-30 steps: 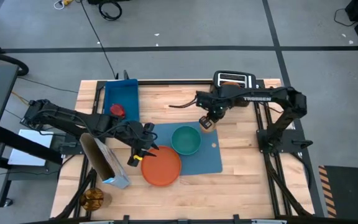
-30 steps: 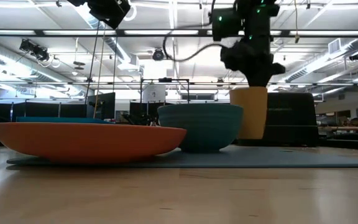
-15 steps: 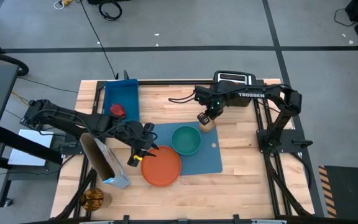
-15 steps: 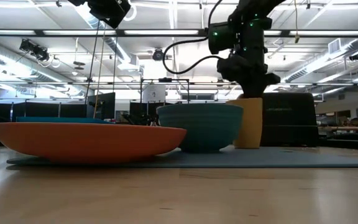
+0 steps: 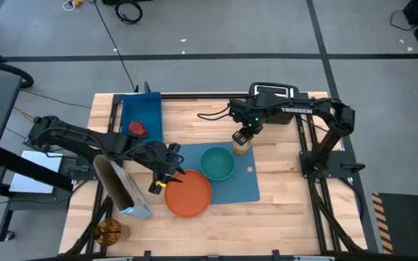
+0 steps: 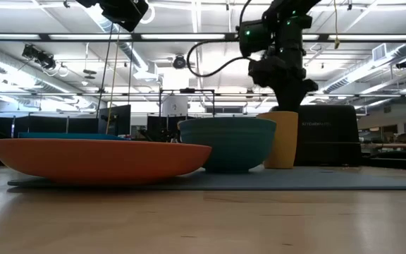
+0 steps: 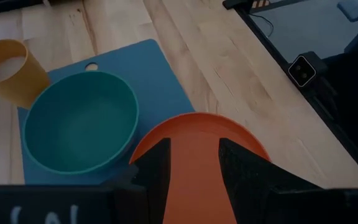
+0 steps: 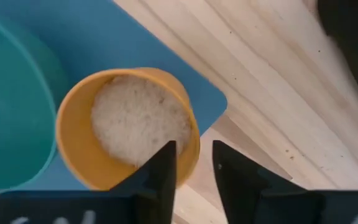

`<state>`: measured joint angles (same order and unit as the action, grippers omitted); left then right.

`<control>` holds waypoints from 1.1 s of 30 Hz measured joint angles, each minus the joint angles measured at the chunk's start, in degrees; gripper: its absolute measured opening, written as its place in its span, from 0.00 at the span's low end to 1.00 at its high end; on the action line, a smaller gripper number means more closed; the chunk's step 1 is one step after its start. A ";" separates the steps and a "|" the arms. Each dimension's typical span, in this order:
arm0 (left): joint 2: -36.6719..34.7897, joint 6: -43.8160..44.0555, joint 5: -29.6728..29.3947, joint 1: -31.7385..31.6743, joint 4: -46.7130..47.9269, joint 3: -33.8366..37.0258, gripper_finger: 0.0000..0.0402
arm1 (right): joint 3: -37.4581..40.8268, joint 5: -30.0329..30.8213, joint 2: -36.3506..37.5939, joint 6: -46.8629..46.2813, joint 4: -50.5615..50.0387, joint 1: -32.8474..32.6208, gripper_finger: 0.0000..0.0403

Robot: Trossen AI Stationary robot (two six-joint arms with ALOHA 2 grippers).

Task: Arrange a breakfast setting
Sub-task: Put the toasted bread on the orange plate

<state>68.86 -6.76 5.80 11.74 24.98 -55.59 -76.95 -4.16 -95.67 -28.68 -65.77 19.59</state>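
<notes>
Right gripper point(image 8: 191, 165) sits just above the small orange cup point(image 5: 241, 146), fingers parted astride its rim, cup on the blue placemat's point(image 5: 245, 185) corner beside the teal bowl point(image 5: 217, 163). Left gripper point(image 7: 193, 163), fingers apart, hangs over the orange plate point(image 5: 189, 194).

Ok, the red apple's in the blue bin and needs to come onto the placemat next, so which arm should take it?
Left, probably. The red apple sits in the deep blue plastic bin on the left arm's side; the open left gripper hovers nearby at the round orange plate. The right gripper is over the small orange cup, farther off.
</notes>
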 joint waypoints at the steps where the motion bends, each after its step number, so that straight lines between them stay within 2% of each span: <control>1: 0.00 -0.18 0.00 -0.02 0.04 0.00 0.36 | 0.00 0.02 0.88 0.15 -0.33 0.00 0.31; 6: 0.00 -0.36 0.00 -0.06 -0.01 0.00 0.36 | 0.00 0.48 6.96 1.05 -1.96 0.00 0.43; 9: 0.00 -0.40 0.00 -0.06 -0.08 0.00 0.36 | 0.00 4.13 12.67 4.93 -2.38 0.00 0.47; 11: 0.00 -0.42 0.00 -0.06 -0.48 0.00 0.36 | -0.01 9.92 16.45 11.01 -2.57 -0.04 0.48; 15: 0.00 -0.84 0.01 -0.06 -0.97 0.00 0.36 | -0.07 25.83 21.40 25.40 -4.55 -0.02 0.47; 17: 0.00 -1.68 0.00 -0.06 -1.04 0.00 0.36 | -0.07 30.04 21.73 30.26 -4.98 1.10 0.45; 20: 0.00 -3.28 0.02 -0.27 -1.73 0.00 0.36 | -0.07 30.25 20.34 37.07 -4.94 4.97 0.41; 25: 0.22 -4.47 0.03 -1.92 -4.22 0.00 0.36 | -0.04 25.82 16.50 45.86 -4.75 13.37 0.39; 33: 0.24 -4.49 0.00 -5.78 -3.38 0.00 0.36 | -0.02 19.82 13.65 54.46 0.76 22.35 0.36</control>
<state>69.10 -11.25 5.80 5.97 21.60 -55.59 -76.97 15.66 -82.02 25.78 -65.01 41.95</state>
